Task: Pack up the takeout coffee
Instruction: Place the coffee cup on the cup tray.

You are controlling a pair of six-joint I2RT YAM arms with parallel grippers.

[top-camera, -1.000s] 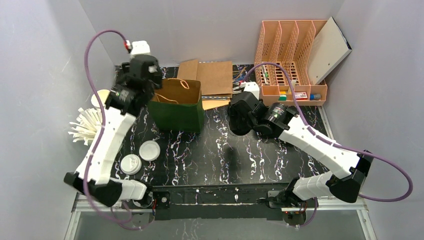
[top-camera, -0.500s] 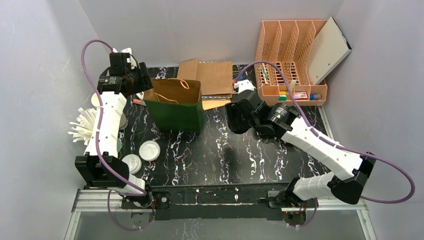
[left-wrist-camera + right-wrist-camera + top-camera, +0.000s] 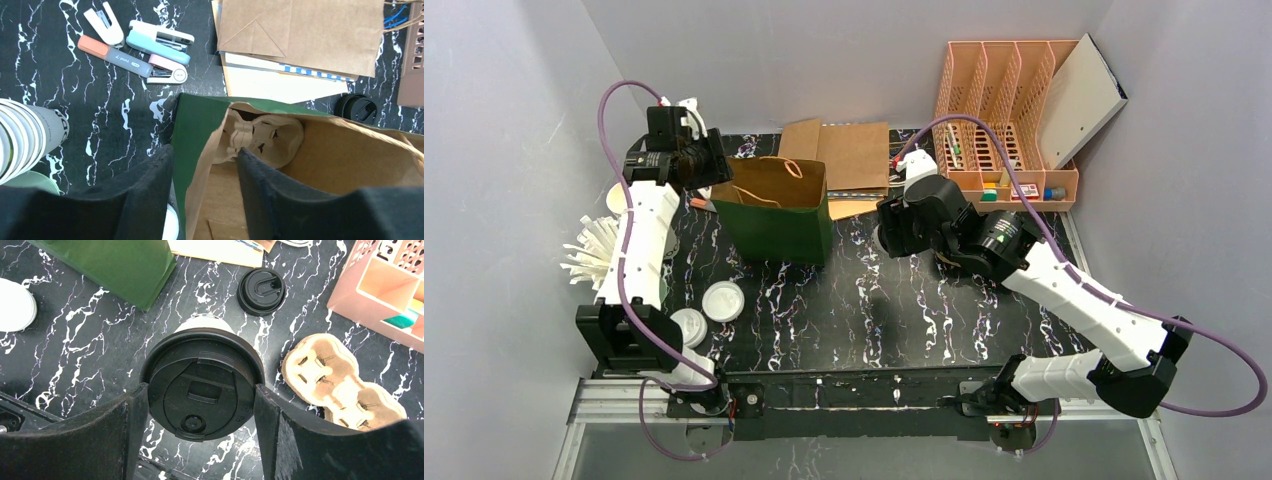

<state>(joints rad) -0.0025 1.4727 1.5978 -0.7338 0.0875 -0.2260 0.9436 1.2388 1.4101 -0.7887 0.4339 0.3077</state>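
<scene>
The green paper bag [image 3: 779, 225] stands open at the back left, and a pulp cup carrier [image 3: 265, 137] lies inside it. My left gripper [image 3: 205, 150] is open and straddles the bag's left wall [image 3: 192, 130], with one finger outside and one inside. It sits at the bag's back-left corner [image 3: 709, 170] in the top view. My right gripper [image 3: 201, 387] is shut on the takeout coffee cup [image 3: 200, 400] at the rim of its black lid and holds it above the table. It is right of the bag [image 3: 894, 225].
A loose black lid [image 3: 261, 290] and a second pulp carrier [image 3: 340, 380] lie under the right arm. Two white lids [image 3: 722, 300] and stacked cups [image 3: 25, 135] are on the left. Staplers and a highlighter [image 3: 150, 47], flat brown bags [image 3: 844, 155] and a pink organizer [image 3: 1004, 120] are at the back.
My left arm settled at the bag's back-left corner. My right arm shifted a little toward the back with the cup.
</scene>
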